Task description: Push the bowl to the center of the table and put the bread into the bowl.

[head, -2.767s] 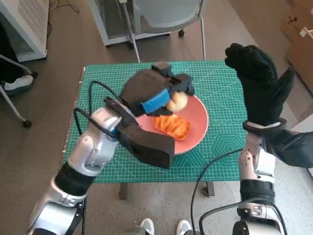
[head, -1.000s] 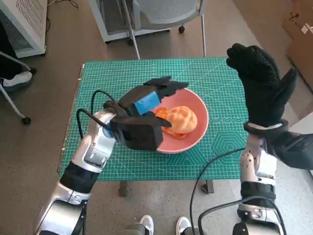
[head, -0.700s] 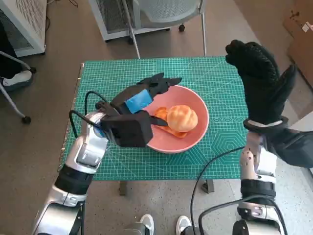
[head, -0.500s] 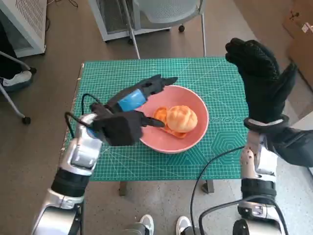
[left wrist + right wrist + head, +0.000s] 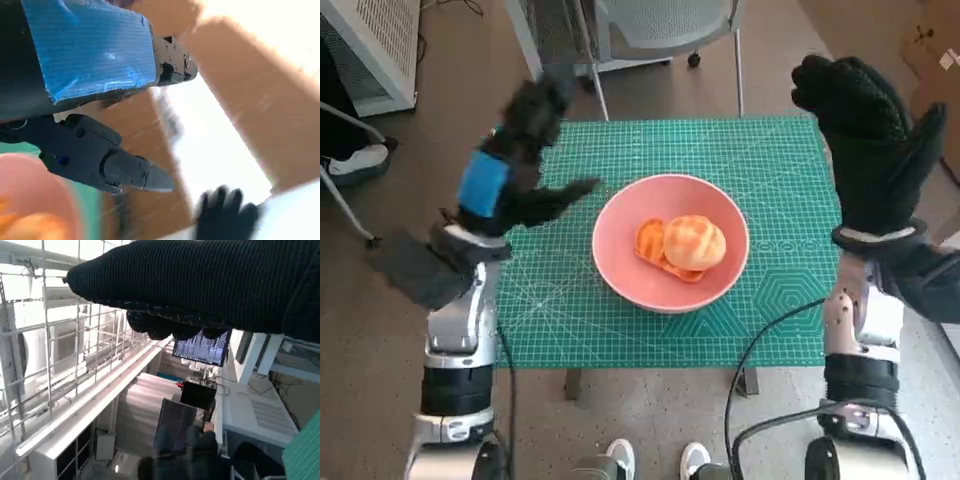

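- left hand is hanging raised over the table's far-left edge, fingers spread, gripping nothing
- bowl is sitting about mid-table; bread is lying inside it on an orange piece
- right hand is hovering high past the right edge, fingers apart, empty
- both steps are looking complete; next move probably only calls for lowering the arms
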Motion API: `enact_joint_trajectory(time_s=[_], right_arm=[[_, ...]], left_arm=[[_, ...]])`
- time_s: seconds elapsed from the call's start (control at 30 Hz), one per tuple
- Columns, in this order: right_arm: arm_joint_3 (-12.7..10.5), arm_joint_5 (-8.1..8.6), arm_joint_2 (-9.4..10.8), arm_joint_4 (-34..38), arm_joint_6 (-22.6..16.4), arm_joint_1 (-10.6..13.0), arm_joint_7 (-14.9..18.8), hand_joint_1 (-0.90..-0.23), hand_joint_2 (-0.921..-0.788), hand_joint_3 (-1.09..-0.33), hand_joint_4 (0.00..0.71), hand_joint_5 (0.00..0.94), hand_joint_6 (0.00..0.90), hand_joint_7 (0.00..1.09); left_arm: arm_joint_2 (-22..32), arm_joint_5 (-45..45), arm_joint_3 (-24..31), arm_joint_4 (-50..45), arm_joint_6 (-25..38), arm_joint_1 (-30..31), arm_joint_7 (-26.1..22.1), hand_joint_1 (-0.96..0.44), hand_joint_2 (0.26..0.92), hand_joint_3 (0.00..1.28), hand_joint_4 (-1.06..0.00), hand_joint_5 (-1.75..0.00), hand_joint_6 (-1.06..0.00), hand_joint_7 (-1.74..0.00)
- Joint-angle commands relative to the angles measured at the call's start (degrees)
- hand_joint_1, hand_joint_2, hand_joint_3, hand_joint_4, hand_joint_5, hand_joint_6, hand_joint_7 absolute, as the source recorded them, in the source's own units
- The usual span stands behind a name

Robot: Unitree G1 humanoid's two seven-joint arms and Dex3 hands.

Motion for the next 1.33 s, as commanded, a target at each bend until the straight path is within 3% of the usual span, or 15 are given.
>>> enact_joint_trajectory(time_s=[0.03,0.57,1.33], right_arm=[[-0.1,-0.61,-0.5,1.8,1.0,-0.7,-0.9,-0.601,-0.921,-0.6,0.452,0.006,0.466,0.01],[1.3,-3.05,0.5,2.7,0.8,-2.8,-3.7,-0.594,-0.921,-0.603,0.407,0.0,0.463,0.0],[1.5,-3.43,0.0,3.5,0.9,-3.8,-3.7,-0.58,-0.921,-0.607,0.403,0.0,0.462,0.0]], left_arm=[[-0.3,-2.2,1.3,-0.6,-2.0,1.4,0.1,-0.66,0.921,0.28,-0.06,0.0,-0.01,-0.51],[-1.3,-6.3,1.1,-5.2,0.0,3.4,0.9,-0.72,0.921,0.3,-0.06,-0.01,0.0,-0.45],[-1.7,-5.0,-0.7,-7.3,0.5,4.1,2.2,-0.7,0.921,0.3,-0.06,0.0,0.0,-0.42]])
